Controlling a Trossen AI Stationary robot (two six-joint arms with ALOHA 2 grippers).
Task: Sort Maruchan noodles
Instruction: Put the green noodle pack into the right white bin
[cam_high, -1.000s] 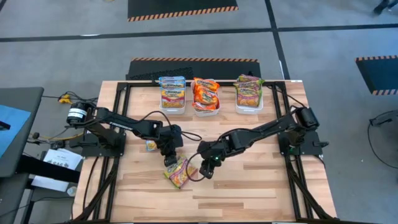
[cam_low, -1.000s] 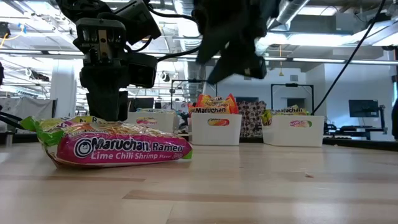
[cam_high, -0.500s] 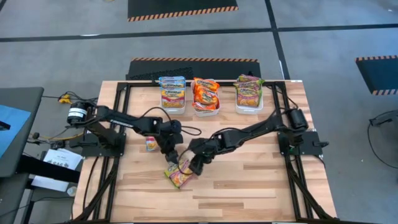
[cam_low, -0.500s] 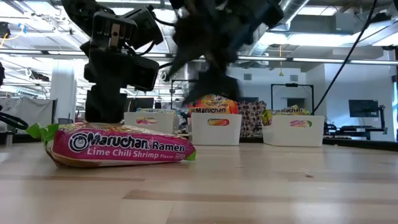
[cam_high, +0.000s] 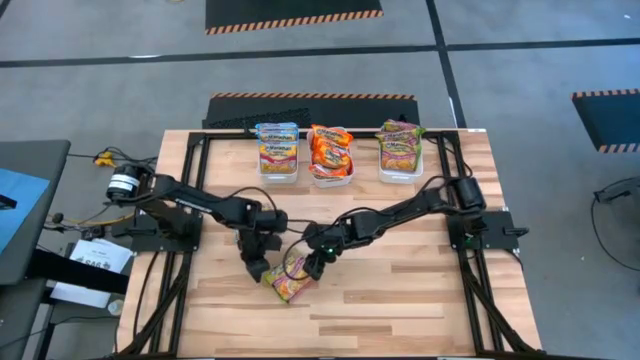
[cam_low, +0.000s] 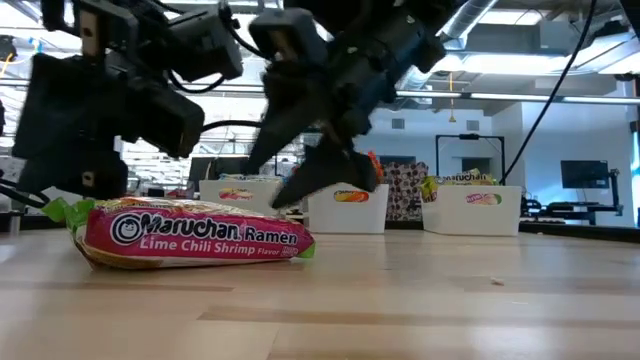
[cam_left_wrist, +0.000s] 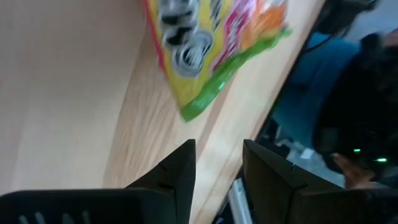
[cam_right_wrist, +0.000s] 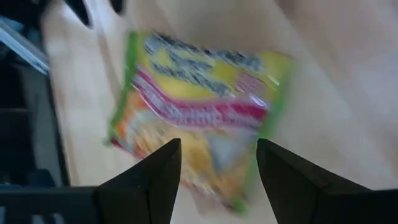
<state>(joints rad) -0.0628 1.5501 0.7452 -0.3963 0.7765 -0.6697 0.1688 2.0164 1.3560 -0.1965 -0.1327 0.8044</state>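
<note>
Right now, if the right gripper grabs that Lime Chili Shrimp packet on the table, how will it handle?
The Lime Chili Shrimp packet lies flat and bulging, so probably stiff in the middle. Its glossy wrapper may slip between fingers. The loose green end flaps look floppy. The open right gripper hangs beside it.

Both arms are matte black, built of slim jointed links with thin black cables looping beside them. Each gripper's fingers (cam_left_wrist: 180, 177) (cam_right_wrist: 283, 177) are dark, angular wedges. A small green light, perhaps an indicator, glows at the right arm's (cam_high: 400, 212) wrist.
</note>
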